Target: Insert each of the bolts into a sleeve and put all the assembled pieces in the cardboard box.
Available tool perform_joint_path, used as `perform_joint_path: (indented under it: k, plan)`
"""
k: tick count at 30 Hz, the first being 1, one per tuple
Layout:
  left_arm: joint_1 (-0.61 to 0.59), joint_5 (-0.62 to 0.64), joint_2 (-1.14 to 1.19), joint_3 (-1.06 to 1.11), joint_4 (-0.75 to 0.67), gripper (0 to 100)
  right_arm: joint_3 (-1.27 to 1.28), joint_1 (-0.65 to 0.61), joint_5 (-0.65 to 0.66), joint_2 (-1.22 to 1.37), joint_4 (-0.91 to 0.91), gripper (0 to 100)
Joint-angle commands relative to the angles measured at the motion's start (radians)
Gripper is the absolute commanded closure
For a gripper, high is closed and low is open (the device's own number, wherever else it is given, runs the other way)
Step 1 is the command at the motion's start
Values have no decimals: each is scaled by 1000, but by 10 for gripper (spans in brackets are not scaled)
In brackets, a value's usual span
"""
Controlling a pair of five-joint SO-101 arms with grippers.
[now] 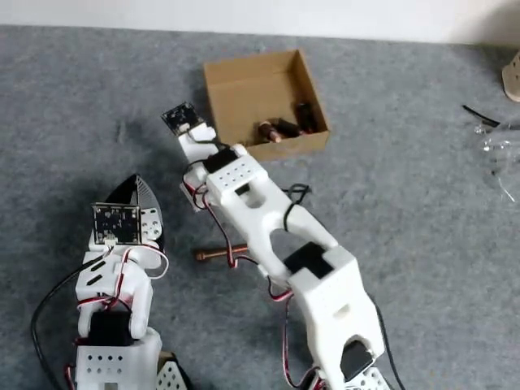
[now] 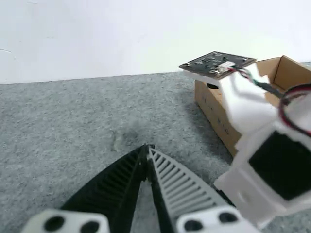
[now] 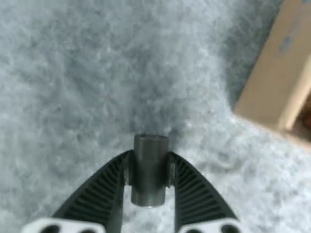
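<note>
Dark sleeve (image 3: pixel 149 170) gripped between right fingers (image 3: pixel 108 191) near cardboard box (image 3: pixel 272 82)

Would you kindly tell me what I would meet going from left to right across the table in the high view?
Left gripper → loose bolt → assembled pieces in the cardboard box → clear plastic item.

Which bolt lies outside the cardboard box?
The lone copper bolt lying bare on the grey carpet; the assembled pieces lie inside the cardboard box.
</note>
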Motion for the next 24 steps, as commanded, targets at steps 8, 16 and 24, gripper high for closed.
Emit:
perform_joint_path:
  k: [8,16,24]
  plan:
    - [-7,-29,-7,21,-20,988,357,18,-9,-409,-199,994]
    - [-5,-29,-2,21,-20,987,604,77,-5,-713,-219,994]
    - [131,-34,-1,2,12,986,928,234,-2,-1112,-262,994]
